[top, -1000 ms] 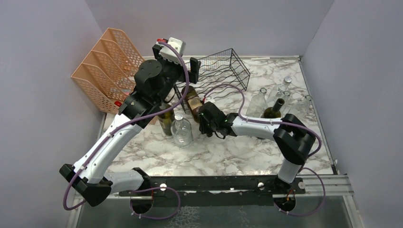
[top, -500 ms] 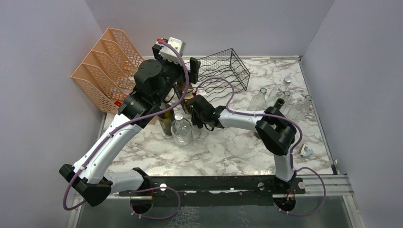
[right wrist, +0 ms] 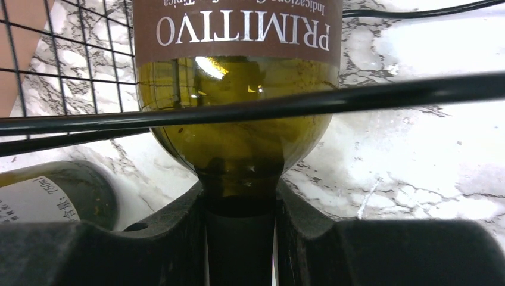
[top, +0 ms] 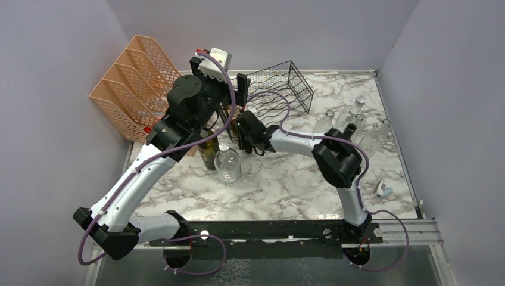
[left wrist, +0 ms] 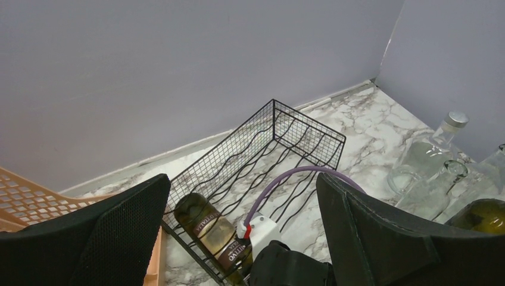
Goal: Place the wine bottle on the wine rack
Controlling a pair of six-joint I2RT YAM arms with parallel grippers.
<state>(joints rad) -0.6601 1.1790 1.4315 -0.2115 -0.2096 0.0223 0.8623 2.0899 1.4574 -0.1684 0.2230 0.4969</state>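
left gripper spread wide, holding nothing, above the wine rack at its near end. inside the rack, along its left side, green primitivo wine bottle lying flat on the lowest wires. right gripper pinched on that bottle's neck, just outside the rack's near end. right of the rack, well apart, clear glass bottles.

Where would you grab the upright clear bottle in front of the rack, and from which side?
Probably the neck just under the cap, coming from above or the right. The clear bottle stands upright with a wide round body, likely too broad to pinch, and a dark bottle crowds its left.
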